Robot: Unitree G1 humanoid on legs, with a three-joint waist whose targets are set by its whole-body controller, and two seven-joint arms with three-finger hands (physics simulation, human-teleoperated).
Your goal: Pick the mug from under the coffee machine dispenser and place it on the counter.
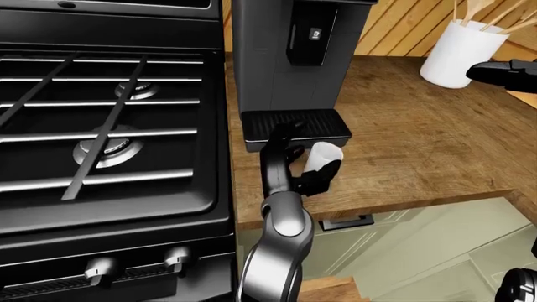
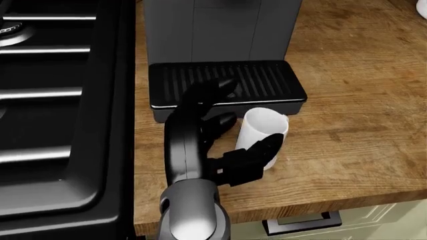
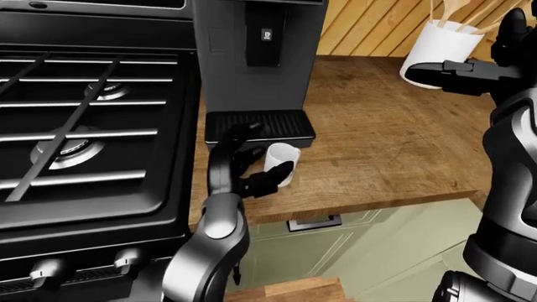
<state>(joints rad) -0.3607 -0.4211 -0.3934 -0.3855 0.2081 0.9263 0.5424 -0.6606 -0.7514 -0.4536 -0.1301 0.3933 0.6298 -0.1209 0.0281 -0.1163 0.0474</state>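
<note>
The white mug [image 2: 262, 131] stands upright on the wooden counter [image 2: 354, 125], just below the coffee machine's black drip tray [image 2: 267, 82] and off it. My left hand [image 2: 247, 117] is open at the mug's left side. Its upper fingers [image 2: 212, 92] are lifted over the tray, and its thumb [image 2: 267, 147] lies against the mug's lower side without closing on it. The grey coffee machine [image 2: 220, 30] rises above the tray. My right hand [image 3: 440, 74] hovers high at the right of the right-eye view, fingers stretched out, holding nothing.
A black gas stove [image 2: 53, 100] fills the left, its edge close to my left arm. A white utensil holder [image 1: 461, 53] stands at the top right of the counter. The counter edge and a drawer handle [image 2: 300, 225] lie just below the mug.
</note>
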